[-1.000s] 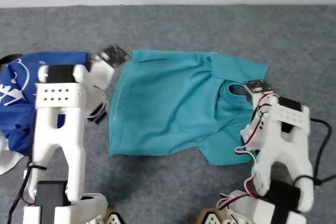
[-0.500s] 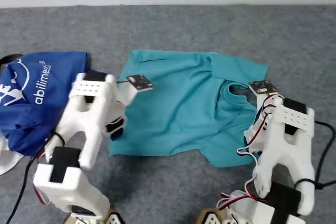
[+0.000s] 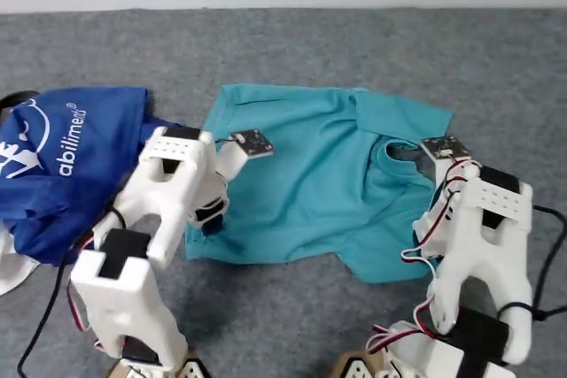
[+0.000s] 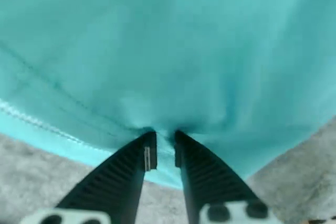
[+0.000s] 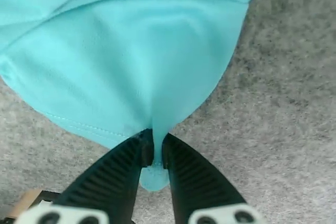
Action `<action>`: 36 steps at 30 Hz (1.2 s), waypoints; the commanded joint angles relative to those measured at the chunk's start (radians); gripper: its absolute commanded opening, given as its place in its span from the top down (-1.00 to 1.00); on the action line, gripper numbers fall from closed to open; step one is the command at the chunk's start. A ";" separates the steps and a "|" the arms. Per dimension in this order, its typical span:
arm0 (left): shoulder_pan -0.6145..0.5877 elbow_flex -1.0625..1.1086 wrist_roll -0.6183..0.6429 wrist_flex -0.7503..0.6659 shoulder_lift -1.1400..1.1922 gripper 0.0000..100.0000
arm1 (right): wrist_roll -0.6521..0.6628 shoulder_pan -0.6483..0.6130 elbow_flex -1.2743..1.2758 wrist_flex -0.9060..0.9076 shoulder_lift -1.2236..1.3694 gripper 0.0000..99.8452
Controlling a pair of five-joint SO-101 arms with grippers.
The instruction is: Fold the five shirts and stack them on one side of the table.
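Left wrist view, left fingers (image 4: 145,153) slightly apart over teal shirt (image 4: 168,51) hem, right fingers (image 5: 142,153) pinching its edge

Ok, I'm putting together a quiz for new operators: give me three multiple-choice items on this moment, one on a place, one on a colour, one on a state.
1. The blue shirt lies: A) beside the teal shirt; B) on top of it; C) under it.
2. The table is: A) white; B) grey; C) green.
3. The right pincer is: A) open; B) shut on the blue shirt; C) shut on the teal shirt.
Key: A, the high view shows them side by side; B, grey shows all round the shirts; C, teal cloth is pinched in it.
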 commanded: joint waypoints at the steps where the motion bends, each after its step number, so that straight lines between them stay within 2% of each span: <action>1: -0.084 -0.156 -0.020 -0.008 0.055 0.86 | 0.009 0.038 -0.086 0.013 -0.047 0.98; 8: -0.129 -0.409 -0.025 0.219 0.078 0.87 | 0.011 0.041 -0.103 0.030 -0.042 0.98; 15: -0.094 -0.512 -0.025 0.390 0.077 0.87 | 0.011 0.038 -0.103 0.025 -0.042 0.98; 20: -0.043 -0.426 -0.021 0.391 -0.044 0.87 | 0.012 0.038 -0.103 0.025 -0.042 0.98; 27: 0.086 -0.099 -0.025 0.379 -0.338 0.85 | 0.012 0.038 -0.103 0.025 -0.042 0.98; 31: 0.063 0.045 -0.021 0.295 -0.385 0.69 | 0.012 0.038 -0.103 0.025 -0.042 0.98; 36: 0.012 0.130 -0.023 0.196 -0.384 0.61 | 0.012 0.038 -0.103 0.027 -0.041 0.98</action>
